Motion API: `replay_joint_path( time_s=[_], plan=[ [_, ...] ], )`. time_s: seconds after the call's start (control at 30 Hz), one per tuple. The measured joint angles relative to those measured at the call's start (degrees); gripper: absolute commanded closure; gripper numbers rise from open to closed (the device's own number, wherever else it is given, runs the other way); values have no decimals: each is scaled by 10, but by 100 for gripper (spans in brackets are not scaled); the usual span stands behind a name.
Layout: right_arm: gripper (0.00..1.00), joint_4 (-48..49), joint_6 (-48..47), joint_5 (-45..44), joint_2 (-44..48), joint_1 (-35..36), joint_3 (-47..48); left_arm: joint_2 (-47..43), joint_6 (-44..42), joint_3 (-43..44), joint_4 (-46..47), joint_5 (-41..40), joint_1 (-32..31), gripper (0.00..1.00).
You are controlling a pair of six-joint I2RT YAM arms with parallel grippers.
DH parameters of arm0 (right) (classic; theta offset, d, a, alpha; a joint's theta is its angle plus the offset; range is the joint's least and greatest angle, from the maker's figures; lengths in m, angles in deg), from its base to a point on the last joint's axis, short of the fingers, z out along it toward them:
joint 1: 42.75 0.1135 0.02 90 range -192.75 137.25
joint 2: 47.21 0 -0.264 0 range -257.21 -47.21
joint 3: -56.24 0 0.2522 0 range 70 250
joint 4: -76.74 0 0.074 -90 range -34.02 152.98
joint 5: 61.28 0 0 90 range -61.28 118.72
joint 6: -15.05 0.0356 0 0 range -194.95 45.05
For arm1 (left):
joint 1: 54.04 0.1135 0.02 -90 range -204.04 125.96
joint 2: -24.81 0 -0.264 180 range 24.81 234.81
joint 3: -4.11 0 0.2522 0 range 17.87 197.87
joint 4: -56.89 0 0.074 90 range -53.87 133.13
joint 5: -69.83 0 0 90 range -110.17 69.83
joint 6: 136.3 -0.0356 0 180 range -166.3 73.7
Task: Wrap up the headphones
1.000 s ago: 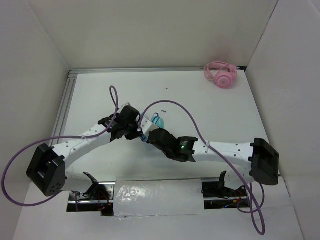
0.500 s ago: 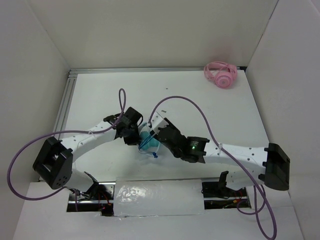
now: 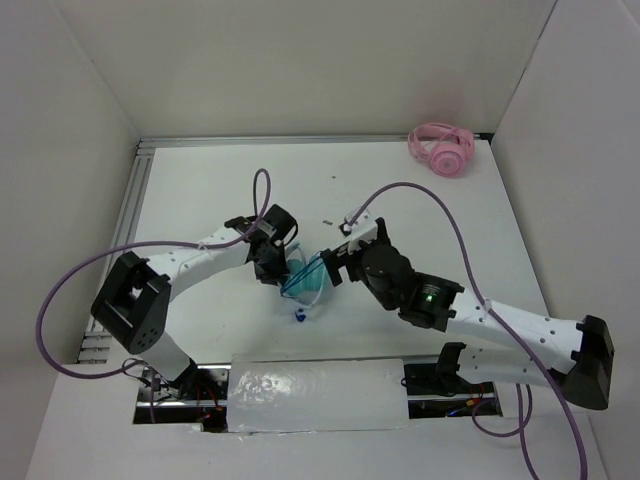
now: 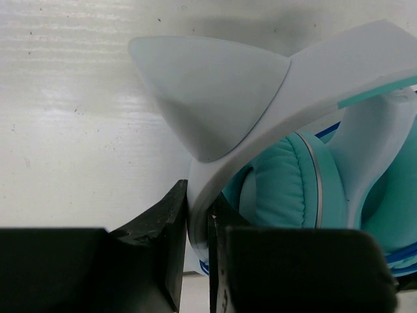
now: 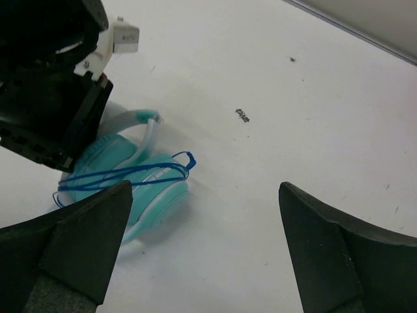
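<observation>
Teal headphones (image 3: 305, 283), pale headband (image 4: 260, 117), blue cable (image 5: 130, 171) looped over earcups, on white table (image 3: 200, 190)

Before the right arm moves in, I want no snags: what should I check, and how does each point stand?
1. Left tool clamped on the headband of the headphones: ok.
2. Right tool open and empty: ok.
3. Cable looped across the ear cups: ok, several strands cross them.
4. Plug tucked into the wrap: not ok, it sits loose beside the ear cups.
5. Pink headphones out of the way: ok, in the far corner.
6. Cable free under the ear cups: cannot tell, hidden.
</observation>
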Motion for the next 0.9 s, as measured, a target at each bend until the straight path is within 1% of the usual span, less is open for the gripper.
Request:
replay_joint_path(
  time_s=[0.1, 0.23, 0.4, 0.5, 0.7, 0.9],
  plan=[
    [0, 3, 29, 0, 36, -20, -13, 26, -10, 19, -8, -3, 7, 100],
    [0, 5, 55, 7, 75, -47, -29, 42, -24, 33, -9, -6, 35, 100],
    [0, 6, 76, 17, 84, -73, -42, 64, -60, 57, -7, -10, 86, 100],
    [0, 4, 80, 21, 80, -83, -43, 90, -85, 73, 4, -3, 128, 100],
    [0, 4, 81, 26, 66, -99, -43, 134, -105, 102, 3, -1, 223, 100],
    [0, 5, 87, 37, 63, -123, -43, 153, -118, 119, 2, -5, 297, 100]
  ],
)
